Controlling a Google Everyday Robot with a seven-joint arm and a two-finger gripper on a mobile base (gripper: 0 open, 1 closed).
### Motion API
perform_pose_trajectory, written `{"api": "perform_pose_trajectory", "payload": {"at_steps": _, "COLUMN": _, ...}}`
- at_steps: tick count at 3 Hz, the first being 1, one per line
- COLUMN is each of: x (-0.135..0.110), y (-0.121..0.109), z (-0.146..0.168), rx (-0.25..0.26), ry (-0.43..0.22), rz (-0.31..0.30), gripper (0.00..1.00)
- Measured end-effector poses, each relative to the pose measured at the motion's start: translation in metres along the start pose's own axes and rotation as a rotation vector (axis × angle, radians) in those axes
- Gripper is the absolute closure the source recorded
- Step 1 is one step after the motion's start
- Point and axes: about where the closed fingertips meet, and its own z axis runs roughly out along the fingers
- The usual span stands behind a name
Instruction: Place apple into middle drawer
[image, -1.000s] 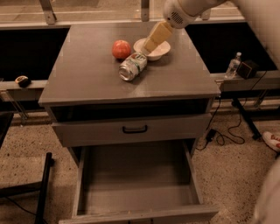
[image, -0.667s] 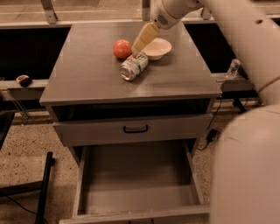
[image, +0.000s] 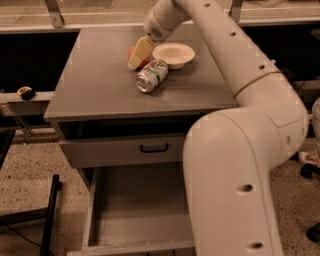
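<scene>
Countertop (image: 100, 85) holds can (image: 151, 75), bowl (image: 173, 54), apple (image: 131, 52) under tool (image: 134, 63).

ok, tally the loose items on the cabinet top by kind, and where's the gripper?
apple: 1
drink can: 1
white bowl: 1
Total: 3
The gripper is at the apple, left of the bowl, hiding most of it.

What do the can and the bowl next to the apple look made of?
The can looks like thin metal: silvery sheen, green printed label. The bowl looks matte white, paper or plastic; unclear which. The gripper is at the apple, beside the bowl.
</scene>
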Motion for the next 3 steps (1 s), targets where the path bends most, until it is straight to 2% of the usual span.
{"api": "perform_pose_trajectory", "payload": {"at_steps": 1, "x": -0.012, "y": 0.009, "z": 0.03, "rx": -0.057, "ry": 0.004, "rz": -0.033, "gripper": 0.0}}
{"api": "perform_pose_trajectory", "payload": {"at_steps": 2, "x": -0.005, "y": 0.011, "z": 0.056, "rx": -0.091, "ry": 0.026, "rz": -0.016, "gripper": 0.17}}
{"api": "perform_pose_trajectory", "payload": {"at_steps": 3, "x": -0.003, "y": 0.009, "z": 0.065, "rx": -0.092, "ry": 0.044, "rz": -0.008, "gripper": 0.41}}
